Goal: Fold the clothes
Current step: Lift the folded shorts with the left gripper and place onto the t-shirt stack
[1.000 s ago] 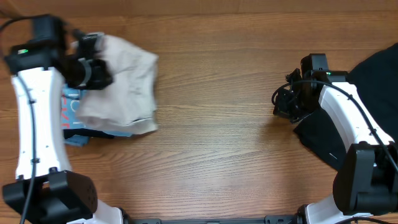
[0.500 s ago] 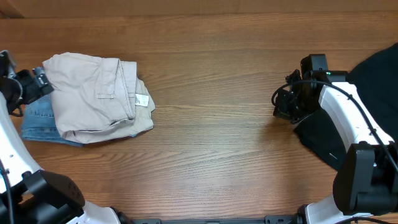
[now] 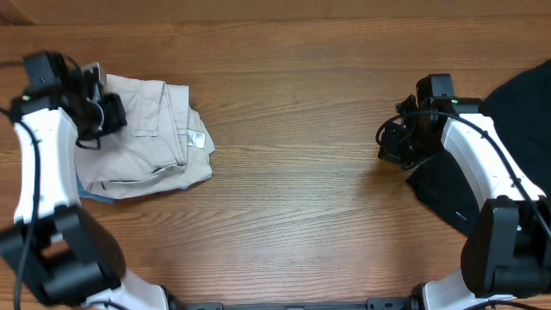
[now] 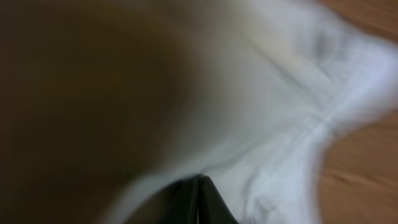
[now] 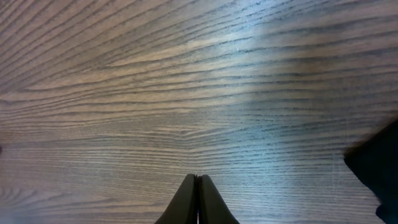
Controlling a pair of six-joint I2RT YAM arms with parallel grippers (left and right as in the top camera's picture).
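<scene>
The shorts (image 3: 146, 129) lie folded at the left of the tabletop (image 3: 293, 181). The left claw (image 3: 106, 116) has come back over their left edge, closed, seemingly holding nothing. The right claw (image 3: 389, 145) rests closed and empty. Folding looks nearly finished.

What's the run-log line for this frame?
shorts: folded, lying flat | left hand: shut, over shorts | right hand: shut, above table

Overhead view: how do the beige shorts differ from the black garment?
The shorts are pale beige; the black garment is dark. The shorts lie folded compactly at left; the black garment sprawls loose at right, cut off by the frame edge. The shorts lie on a blue folded garment, the black garment on the wooden table.
</scene>
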